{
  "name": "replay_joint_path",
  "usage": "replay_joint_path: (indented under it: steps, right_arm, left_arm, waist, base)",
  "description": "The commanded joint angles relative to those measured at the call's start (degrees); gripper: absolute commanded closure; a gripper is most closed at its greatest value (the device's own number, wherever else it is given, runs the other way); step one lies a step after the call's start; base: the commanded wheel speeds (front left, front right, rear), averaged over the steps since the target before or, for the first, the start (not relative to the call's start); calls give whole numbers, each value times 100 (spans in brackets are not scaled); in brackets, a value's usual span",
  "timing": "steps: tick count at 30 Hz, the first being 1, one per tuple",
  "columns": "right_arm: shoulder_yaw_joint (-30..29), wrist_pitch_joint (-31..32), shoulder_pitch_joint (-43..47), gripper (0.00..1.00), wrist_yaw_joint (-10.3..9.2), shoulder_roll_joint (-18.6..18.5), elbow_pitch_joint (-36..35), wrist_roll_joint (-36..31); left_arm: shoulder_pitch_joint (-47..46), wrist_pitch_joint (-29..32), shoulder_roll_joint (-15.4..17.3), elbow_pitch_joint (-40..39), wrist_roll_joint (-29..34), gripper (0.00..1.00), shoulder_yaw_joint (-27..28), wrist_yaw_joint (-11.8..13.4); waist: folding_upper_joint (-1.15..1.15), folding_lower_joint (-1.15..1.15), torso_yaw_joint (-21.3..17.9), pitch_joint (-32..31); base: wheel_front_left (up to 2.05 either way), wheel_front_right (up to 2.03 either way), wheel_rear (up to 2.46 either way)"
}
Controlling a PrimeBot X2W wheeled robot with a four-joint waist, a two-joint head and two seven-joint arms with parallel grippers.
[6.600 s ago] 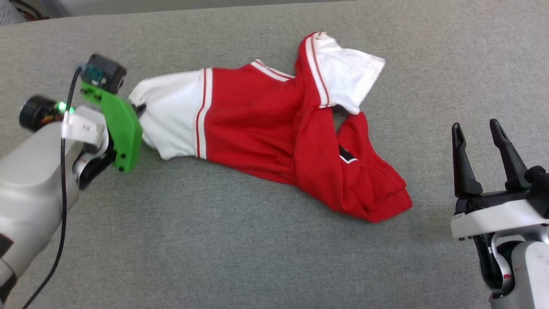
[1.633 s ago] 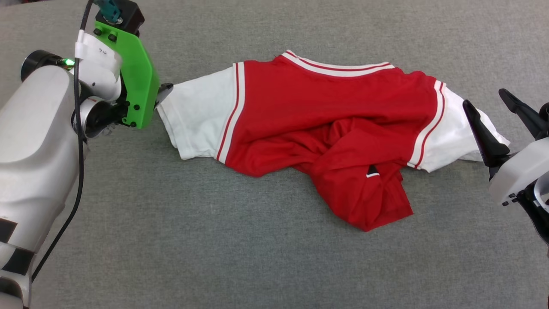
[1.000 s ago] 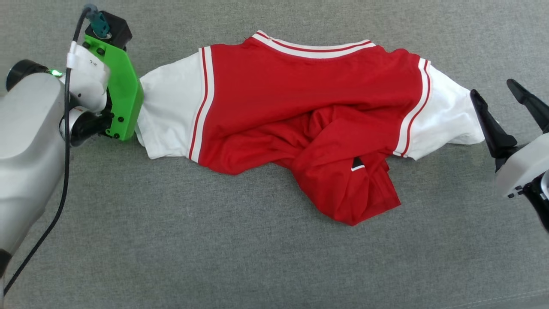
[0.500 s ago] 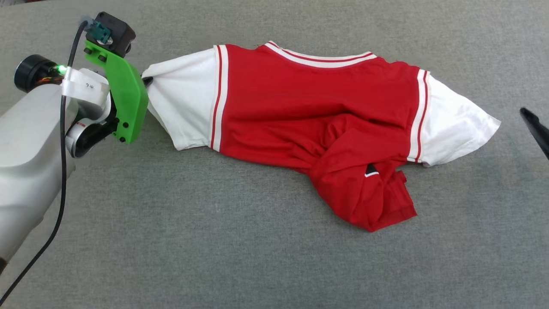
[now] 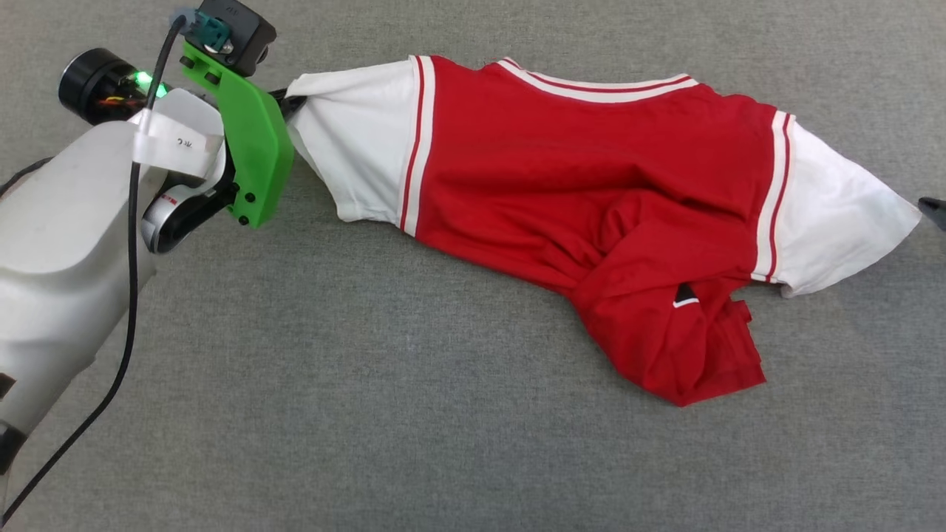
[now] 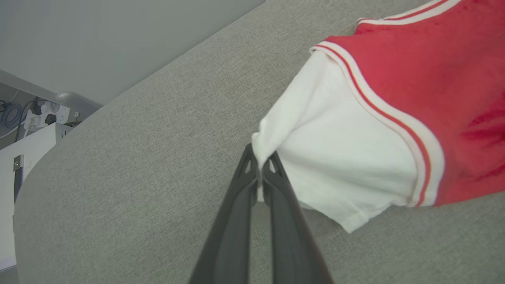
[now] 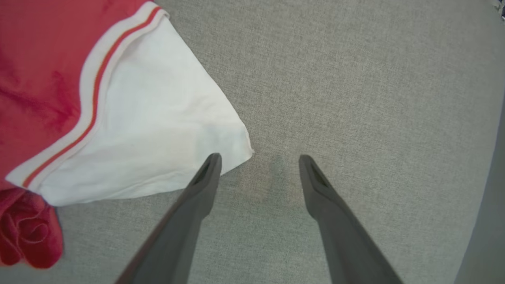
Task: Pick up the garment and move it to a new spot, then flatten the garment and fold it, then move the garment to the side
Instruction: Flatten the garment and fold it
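The garment (image 5: 591, 185), a red T-shirt with white sleeves and striped trim, lies spread sideways on the grey surface, its lower body bunched towards the front right. My left gripper (image 6: 260, 167) is shut on the corner of the left white sleeve (image 6: 347, 157), which is drawn up into a point. In the head view that gripper (image 5: 290, 103) is mostly hidden behind its green mount. My right gripper (image 7: 258, 161) stands open just off the tip of the right white sleeve (image 7: 150, 130), one finger beside the sleeve's corner and nothing between the fingers. One dark fingertip (image 5: 933, 210) shows at the right edge.
A grey fabric surface (image 5: 369, 414) spreads around the shirt, with open room in front. In the left wrist view its rounded far edge meets a pale wall, with a white cabinet and a power strip (image 6: 43, 116) beyond. The surface's edge (image 7: 489, 205) shows at the right.
My left gripper has shut on the left sleeve's corner and raised it. The right gripper has come down to just beside the right sleeve's tip. The head view has shifted.
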Motion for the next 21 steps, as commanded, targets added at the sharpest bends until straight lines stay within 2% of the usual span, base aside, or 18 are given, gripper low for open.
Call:
replay_joint_path:
  steps: [1,8,15,16,17,21]
  right_arm:
    - [96,14,-143,0,-3,109,147,-25]
    - [723,-146,-303,0,-3,380,878,-240]
    - [1302,-345,-208,0,-3,506,1432,-74]
    - [1341,-404,-225,56,-3,503,1453,-51]
    - [1367,-500,-249,100,-3,508,1476,-10]
    - [1365,-906,-378,100,-3,532,1527,156]
  left_arm:
    - [-129,-52,-53,-22,97,100,-1,11]
    - [-242,-188,-100,-50,162,100,5,10]
    - [-213,-288,-76,15,148,100,-11,8]
    - [-206,-299,-71,29,141,100,-13,7]
    - [-192,-311,-66,51,133,100,-18,6]
    - [-116,-420,-53,118,91,100,-34,3]
  waist:
    - [0,0,145,174]
    - [0,0,240,389]
    - [0,0,224,415]
    - [0,0,214,401]
    - [0,0,200,375]
    - [0,0,135,214]
  base:
    - [0,0,0]
    - [0,0,0]
    - [0,0,0]
    - [0,0,0]
    - [0,0,0]
    - [0,0,0]
